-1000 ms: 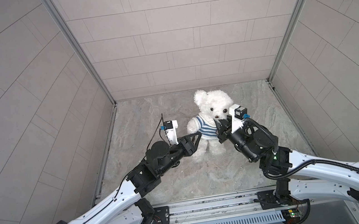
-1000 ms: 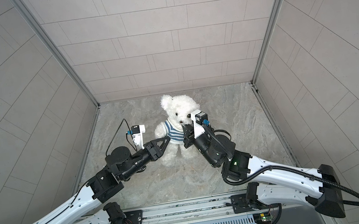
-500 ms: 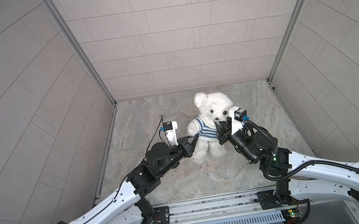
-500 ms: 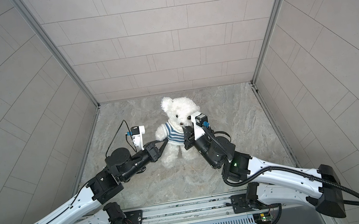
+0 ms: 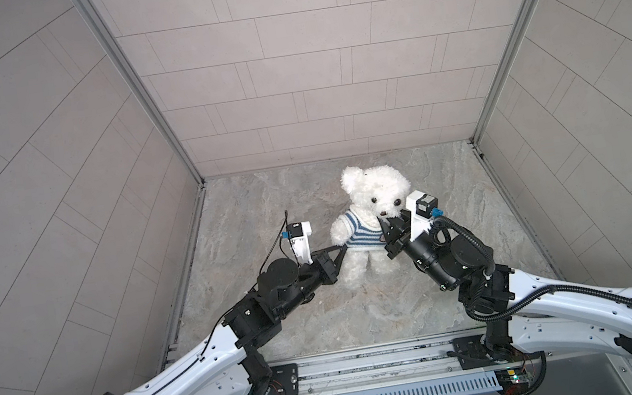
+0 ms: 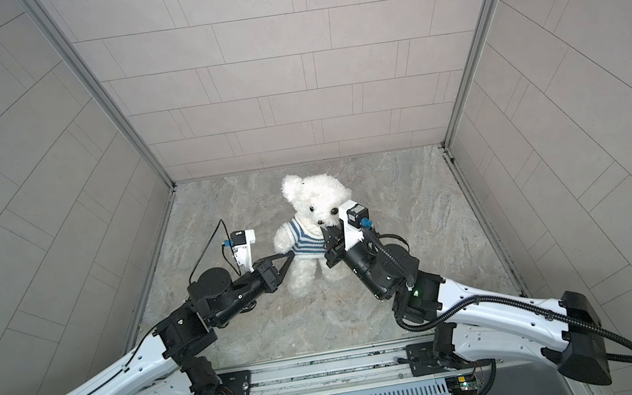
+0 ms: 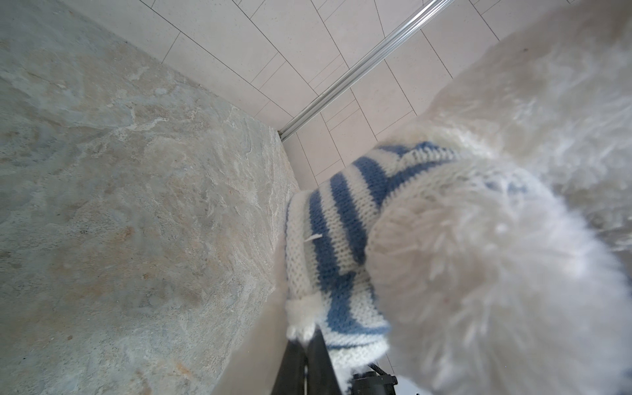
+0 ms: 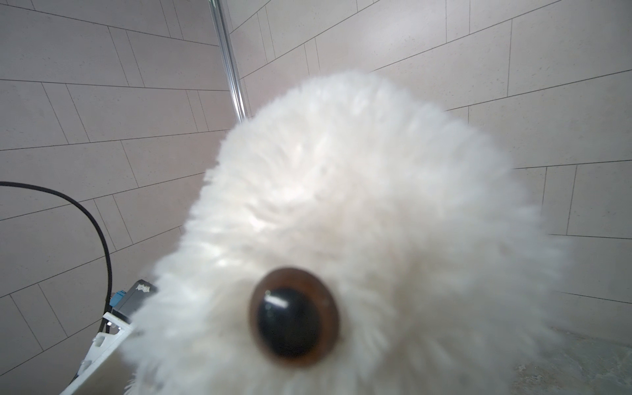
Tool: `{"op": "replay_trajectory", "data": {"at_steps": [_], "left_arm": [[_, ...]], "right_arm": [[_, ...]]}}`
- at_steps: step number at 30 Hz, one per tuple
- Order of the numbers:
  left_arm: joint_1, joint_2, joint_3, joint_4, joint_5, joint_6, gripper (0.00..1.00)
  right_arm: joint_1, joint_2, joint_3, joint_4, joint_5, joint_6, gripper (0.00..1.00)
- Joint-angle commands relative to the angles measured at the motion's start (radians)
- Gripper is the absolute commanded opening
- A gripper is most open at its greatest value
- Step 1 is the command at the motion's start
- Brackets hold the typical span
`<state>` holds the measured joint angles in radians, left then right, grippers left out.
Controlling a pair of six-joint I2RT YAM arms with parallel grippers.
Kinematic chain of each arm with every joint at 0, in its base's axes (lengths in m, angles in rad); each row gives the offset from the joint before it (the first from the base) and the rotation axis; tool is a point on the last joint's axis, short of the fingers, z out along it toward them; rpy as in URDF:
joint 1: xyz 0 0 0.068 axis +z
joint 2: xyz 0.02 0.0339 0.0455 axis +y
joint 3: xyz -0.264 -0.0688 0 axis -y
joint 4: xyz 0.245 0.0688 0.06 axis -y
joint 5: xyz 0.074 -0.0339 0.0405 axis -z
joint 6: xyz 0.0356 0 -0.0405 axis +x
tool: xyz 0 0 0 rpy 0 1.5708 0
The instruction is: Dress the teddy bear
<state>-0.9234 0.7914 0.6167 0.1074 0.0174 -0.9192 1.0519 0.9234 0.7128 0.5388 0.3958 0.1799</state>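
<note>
Largely complete: striped shirt [image 5: 357,235] covers teddy bear [image 5: 373,192] torso, frame centre; left tool [image 5: 340,249] pinches hem for final adjustment; right tool [image 5: 390,228] state indeterminate.

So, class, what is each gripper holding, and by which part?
Left gripper pinches the striped shirt by its bottom hem, on the teddy bear. Right gripper: cannot be told.

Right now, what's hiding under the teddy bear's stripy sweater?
The striped sweater covers the teddy bear's chest and tummy, so they can't be seen. White fluff shows only around it: one arm pokes out of an armhole, and the legs stick out below the hem.
</note>
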Motion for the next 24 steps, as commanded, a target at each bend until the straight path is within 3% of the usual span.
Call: {"op": "replay_trajectory", "data": {"at_steps": [1, 5, 9, 12, 15, 21, 24], "left_arm": [[-0.001, -0.019, -0.008, -0.026, -0.011, 0.036, 0.12], [-0.001, -0.088, 0.034, -0.093, -0.001, 0.114, 0.36], [-0.001, -0.209, 0.071, -0.245, 0.016, 0.211, 0.49], [-0.001, -0.242, 0.099, -0.291, 0.080, 0.242, 0.49], [-0.017, -0.209, 0.091, -0.171, 0.126, 0.190, 0.48], [-0.147, -0.017, 0.146, 0.005, 0.012, 0.177, 0.40], [-0.161, 0.056, 0.123, 0.089, -0.051, 0.110, 0.35]], "right_arm": [[0.004, -0.028, 0.015, 0.086, 0.003, -0.007, 0.00], [0.005, -0.026, 0.041, 0.018, 0.044, 0.004, 0.00], [0.005, -0.034, 0.058, -0.026, 0.082, 0.004, 0.00], [0.007, -0.024, 0.068, -0.040, 0.113, 0.009, 0.00], [0.007, 0.005, 0.070, -0.019, 0.155, 0.027, 0.00], [0.013, 0.055, 0.082, 0.045, 0.201, 0.045, 0.00], [0.017, 0.069, 0.089, 0.069, 0.234, 0.044, 0.00]]}}
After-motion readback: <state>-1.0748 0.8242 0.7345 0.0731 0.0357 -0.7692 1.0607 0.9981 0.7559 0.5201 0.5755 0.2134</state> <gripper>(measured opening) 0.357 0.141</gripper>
